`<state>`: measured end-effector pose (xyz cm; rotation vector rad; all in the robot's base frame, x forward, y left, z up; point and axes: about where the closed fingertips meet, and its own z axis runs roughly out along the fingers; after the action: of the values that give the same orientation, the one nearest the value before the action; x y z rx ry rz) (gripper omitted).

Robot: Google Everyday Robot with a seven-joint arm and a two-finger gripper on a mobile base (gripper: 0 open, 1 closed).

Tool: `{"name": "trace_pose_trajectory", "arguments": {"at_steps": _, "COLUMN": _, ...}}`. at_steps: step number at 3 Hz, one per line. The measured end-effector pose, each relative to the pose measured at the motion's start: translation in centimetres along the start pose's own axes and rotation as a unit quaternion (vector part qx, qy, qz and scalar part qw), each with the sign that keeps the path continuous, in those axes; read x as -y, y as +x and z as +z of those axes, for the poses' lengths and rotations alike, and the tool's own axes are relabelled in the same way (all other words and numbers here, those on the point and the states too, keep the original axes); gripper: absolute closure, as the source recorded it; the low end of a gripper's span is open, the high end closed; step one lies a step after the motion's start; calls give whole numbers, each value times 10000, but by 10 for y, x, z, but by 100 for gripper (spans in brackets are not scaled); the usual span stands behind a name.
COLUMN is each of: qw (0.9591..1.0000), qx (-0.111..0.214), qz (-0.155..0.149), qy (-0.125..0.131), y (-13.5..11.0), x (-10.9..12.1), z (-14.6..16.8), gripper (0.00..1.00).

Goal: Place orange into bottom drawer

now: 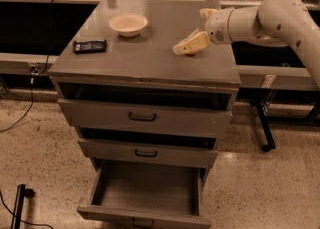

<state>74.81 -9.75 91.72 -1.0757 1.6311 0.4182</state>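
Observation:
My gripper point(186, 46) hangs low over the right part of the grey cabinet top point(150, 60), on the end of the white arm that reaches in from the right. The orange point(190, 53) is almost wholly hidden under it; only a small orange-coloured sliver shows at its lower edge. The bottom drawer point(146, 216) is pulled far out at the foot of the cabinet, and its tray is bare.
A cream bowl point(128, 24) stands at the back left of the top. A dark flat packet point(90, 46) lies at the left edge. The top drawer point(142, 116) and the middle drawer point(146, 153) stand slightly out. Black benches lie behind.

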Motion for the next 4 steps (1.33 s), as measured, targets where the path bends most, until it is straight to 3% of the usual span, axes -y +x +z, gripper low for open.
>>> {"name": "trace_pose_trajectory", "arguments": {"at_steps": 4, "qw": 9992, "qx": -21, "qz": 391, "qy": -3, "y": 49, "x": 22, "z": 37, "gripper": 0}}
